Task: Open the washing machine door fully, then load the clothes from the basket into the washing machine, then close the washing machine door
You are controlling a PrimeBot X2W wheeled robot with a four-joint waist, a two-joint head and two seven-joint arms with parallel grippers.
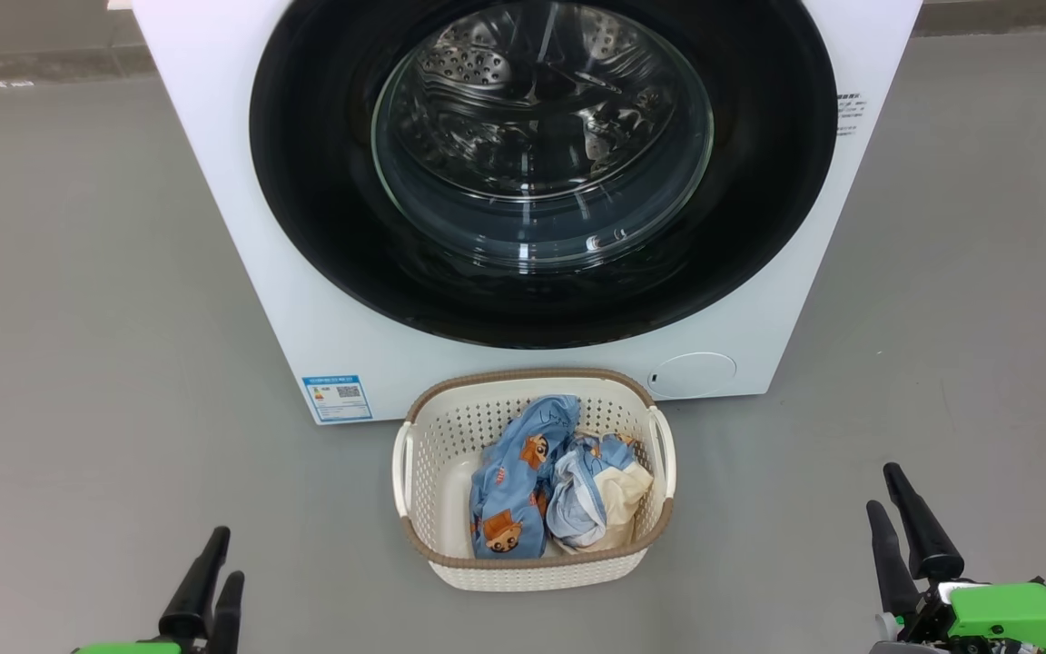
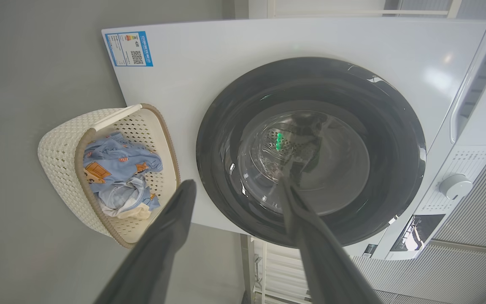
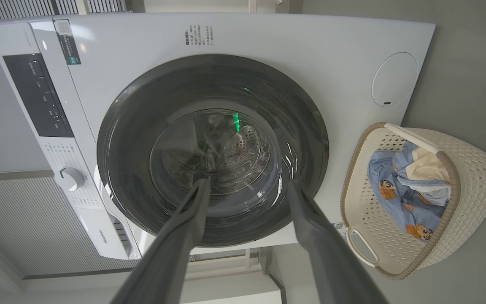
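Observation:
The white washing machine (image 1: 241, 227) stands straight ahead with its round black-ringed washing machine door (image 1: 543, 163) flush against the front, the steel drum showing through the glass. On the floor before it sits the cream basket (image 1: 532, 568) holding the clothes (image 1: 523, 481), light-blue cartoon-print pieces and a cream one. My left gripper (image 1: 220, 555) is low at the left, my right gripper (image 1: 886, 490) low at the right; both are open, empty and well back from the basket. The wrist views show the door (image 2: 310, 152) (image 3: 213, 147) and basket (image 2: 57, 147) (image 3: 471, 169) beyond spread fingers.
Bare grey floor (image 1: 78, 363) surrounds the machine and basket on both sides. A small round white flap (image 1: 691, 373) sits at the machine's lower right, a blue label sticker (image 1: 337, 398) at its lower left. The control panel with a knob (image 2: 455, 185) runs along the machine's top.

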